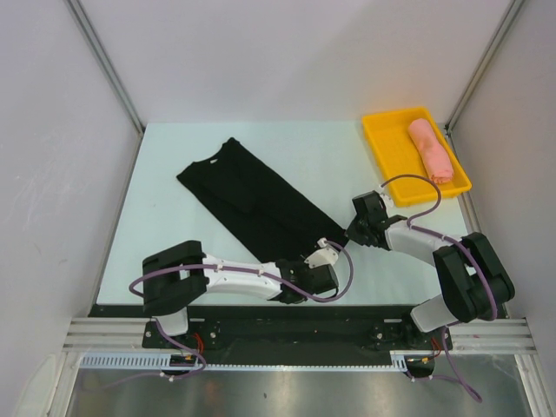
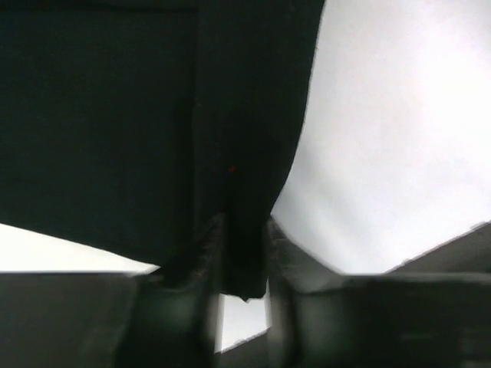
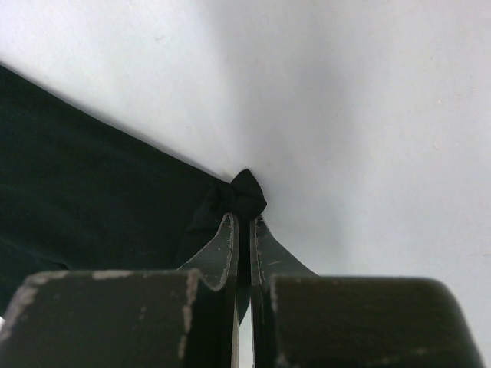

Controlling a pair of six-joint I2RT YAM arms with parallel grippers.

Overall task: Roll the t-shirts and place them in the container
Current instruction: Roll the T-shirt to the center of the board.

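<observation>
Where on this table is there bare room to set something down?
Bare table left of the black tee, toward the near-left corner, and between the tee and the yellow tray. Crowded at the tee's near end, where left gripper and right gripper meet.

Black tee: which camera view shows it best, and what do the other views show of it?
Top external: only there is the whole black tee visible, a long diagonal strip. Left wrist shows just one edge, close and blurred; right wrist shows just a pinched corner.

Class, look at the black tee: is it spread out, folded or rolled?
Folded, not rolled: the black tee lies flat on the table as a long narrow strip, with no sleeves sticking out.
</observation>
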